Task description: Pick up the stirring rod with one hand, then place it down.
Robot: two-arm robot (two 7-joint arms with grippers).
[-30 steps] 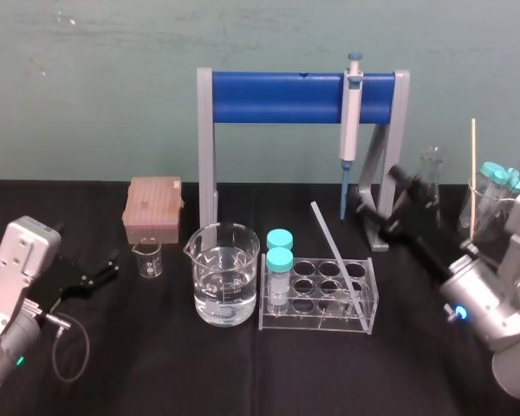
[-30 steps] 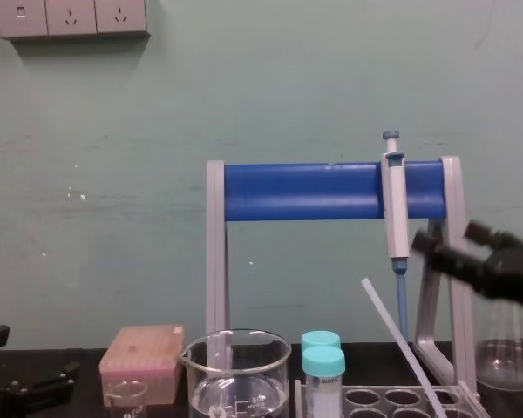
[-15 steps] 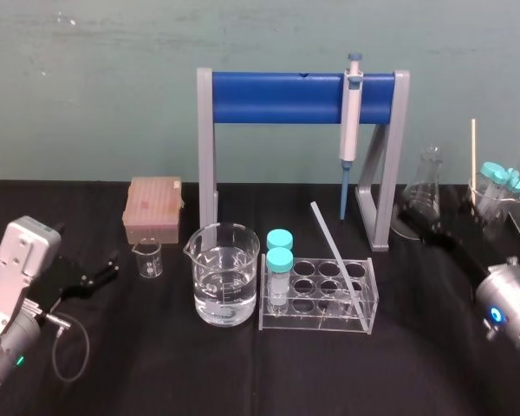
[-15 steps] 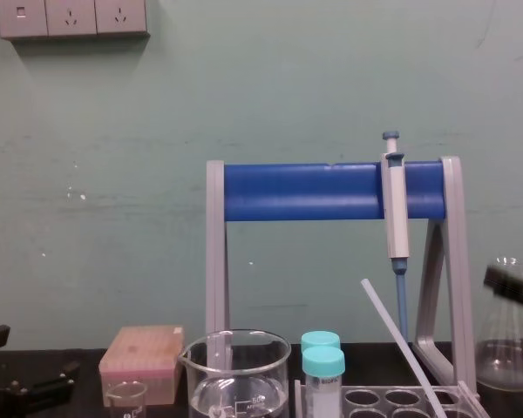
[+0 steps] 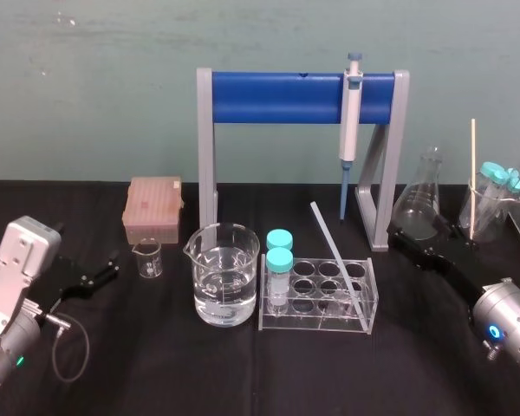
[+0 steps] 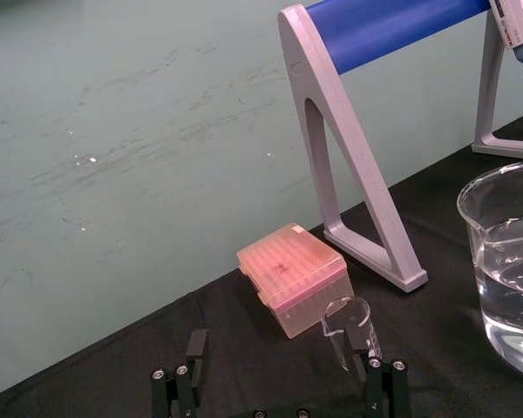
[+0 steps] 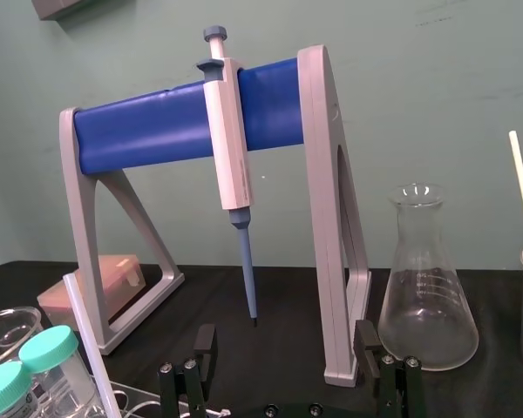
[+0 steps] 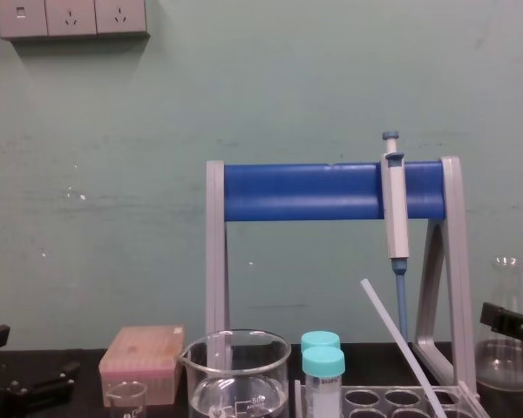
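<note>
Right gripper (image 7: 285, 329): the jaws stand wide apart with nothing between them. It is low over the table (image 5: 243, 373), right of the rack, with its black fingers close to the conical flask's base and the near foot of the stand's right leg. It is clear of the rod.

Left gripper (image 6: 283, 357): the jaws are apart and empty. It is parked low at the left side of the table, pointing toward the small beaker (image 5: 147, 258), which sits just past one finger.

Stirring rod (image 5: 334, 256): it is held by neither gripper. It leans in the test-tube rack (image 5: 303, 321), with its lower end down at the rack's right near part and its upper end slanting up, left and farther away, above the rack's top.

Rack contents: two capped tubes (image 5: 280, 260) with teal lids stand upright at the left end. The other holes that can be seen hold nothing but the rod.

Beaker (image 5: 225, 277): it is partly filled with clear liquid and stands just left of the rack.

Stand (image 5: 277, 95): a blue bar on grey legs, beyond the beaker and rack. The pipette (image 5: 350, 121) hangs tip down near its right end.

Conical flask (image 5: 419, 204): it is upright, right of the stand.

Stick (image 5: 472, 173): it is thin and pale, and stands upright among glassware at the far right.

Tip box (image 5: 153, 208): it is pinkish, at the far left, beyond the small beaker.
</note>
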